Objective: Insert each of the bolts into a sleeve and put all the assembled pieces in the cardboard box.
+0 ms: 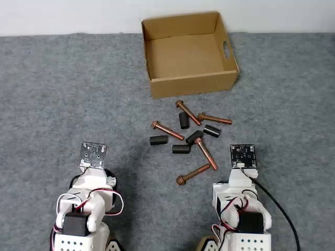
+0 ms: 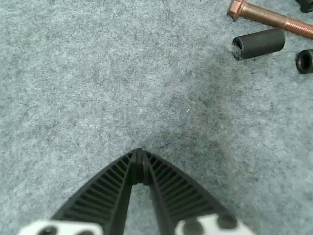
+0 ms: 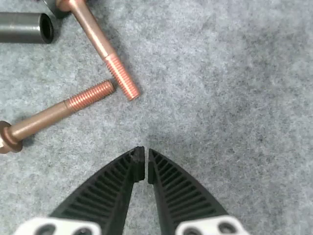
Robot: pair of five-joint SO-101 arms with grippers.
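Observation:
Several copper bolts, such as one [image 1: 167, 129] and another [image 1: 193, 174], lie mixed with several black sleeves, such as one [image 1: 158, 140], on the grey carpet in front of the cardboard box [image 1: 157, 88]. None of the bolts is inside a sleeve. My left gripper [image 2: 142, 152] is shut and holds nothing; it hovers over bare carpet, with a bolt [image 2: 274, 19] and a sleeve [image 2: 259, 43] farther off. My right gripper [image 3: 143, 152] is also shut and holds nothing, close to the threaded ends of two bolts [image 3: 98, 44] [image 3: 54, 117], with a sleeve [image 3: 24, 28] beyond them.
The box stands open-topped at the back middle, with a handle hole [image 1: 226, 49] in one side wall. Both arms [image 1: 86, 209] [image 1: 241, 209] sit at the table's near edge. Bare carpet [image 1: 63, 94] stretches to either side of the pile.

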